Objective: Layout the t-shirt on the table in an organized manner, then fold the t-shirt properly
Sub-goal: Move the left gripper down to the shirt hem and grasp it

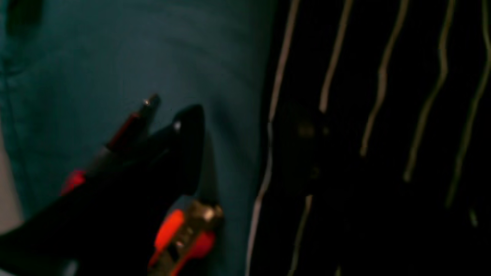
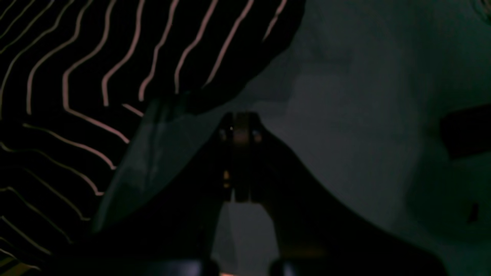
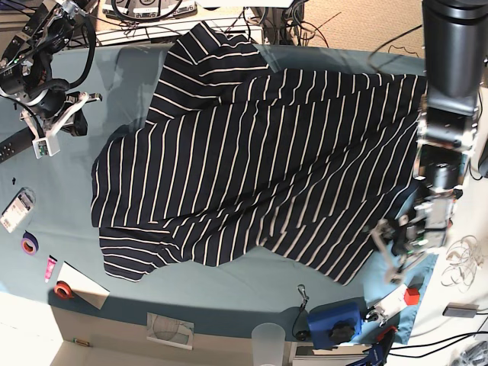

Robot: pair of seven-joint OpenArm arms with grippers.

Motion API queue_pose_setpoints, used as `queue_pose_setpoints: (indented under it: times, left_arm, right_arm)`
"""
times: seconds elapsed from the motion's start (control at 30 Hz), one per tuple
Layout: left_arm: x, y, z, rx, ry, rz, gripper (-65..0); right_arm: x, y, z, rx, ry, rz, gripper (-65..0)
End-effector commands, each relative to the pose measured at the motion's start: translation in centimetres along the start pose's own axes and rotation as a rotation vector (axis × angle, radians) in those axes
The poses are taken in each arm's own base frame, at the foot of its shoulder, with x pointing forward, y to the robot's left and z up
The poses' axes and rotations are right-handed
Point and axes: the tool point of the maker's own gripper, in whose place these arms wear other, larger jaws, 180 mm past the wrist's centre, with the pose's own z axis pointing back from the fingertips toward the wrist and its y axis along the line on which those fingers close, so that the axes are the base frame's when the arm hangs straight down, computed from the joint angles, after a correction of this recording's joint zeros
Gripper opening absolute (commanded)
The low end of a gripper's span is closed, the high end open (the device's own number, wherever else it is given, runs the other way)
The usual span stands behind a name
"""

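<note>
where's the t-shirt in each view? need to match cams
Left wrist: t-shirt fills the right half, edge running top to bottom.
Right wrist: upper left and left side.
Base: spread across the centre.
Shared landmark: the teal table bordering the shirt edge in all three views.

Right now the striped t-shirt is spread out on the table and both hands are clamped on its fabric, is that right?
Not quite. The t-shirt is spread on the table, but neither hand holds it. The base view shows the left hand beside the shirt's edge, its fingers apart with nothing between them, and the right hand off to the other side, apart from the shirt. The right wrist view shows that hand shut on nothing.
</note>
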Motion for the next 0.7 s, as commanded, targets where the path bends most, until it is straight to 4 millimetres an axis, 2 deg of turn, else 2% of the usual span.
queue_pose_setpoints:
  times: [0.0,0.1,0.2,0.37,0.43,0.5,0.67]
  left_arm:
    - [0.8,0.1,0.4,-0.009,0.008,-0.027,-35.6]
    - [0.2,-1.1,0.3,-0.066,0.03,-0.039,-36.4]
    - [-0.3,-3.2,0.0,-0.143,0.056,-0.068,-40.9]
    - [0.2,-5.3,-0.7,-0.178,0.043,-0.073,-47.2]
    - [0.6,-5.5,-0.8,-0.175,0.026,-0.068,-53.4]
    - [1.3,-4.8,-0.9,-0.14,-0.014,-0.052,-64.7]
    - [2.8,0.1,-0.5,0.099,-0.068,-0.05,-65.0]
  right_arm:
    - [1.2,-0.3,0.5,-0.007,-0.042,0.017,-65.0]
    - [1.2,-0.3,0.5,-0.007,-0.042,0.017,-65.0]
    - [1.2,-0.3,0.5,-0.007,-0.042,0.017,-65.0]
    - [1.2,-0.3,0.5,-0.007,-0.041,0.017,-65.0]
    - [1.2,-0.3,0.5,-0.007,-0.041,0.017,-65.0]
    - [1.2,-0.3,0.5,-0.007,-0.041,0.017,-65.0]
    - [1.2,-0.3,0.5,-0.007,-0.041,0.017,-65.0]
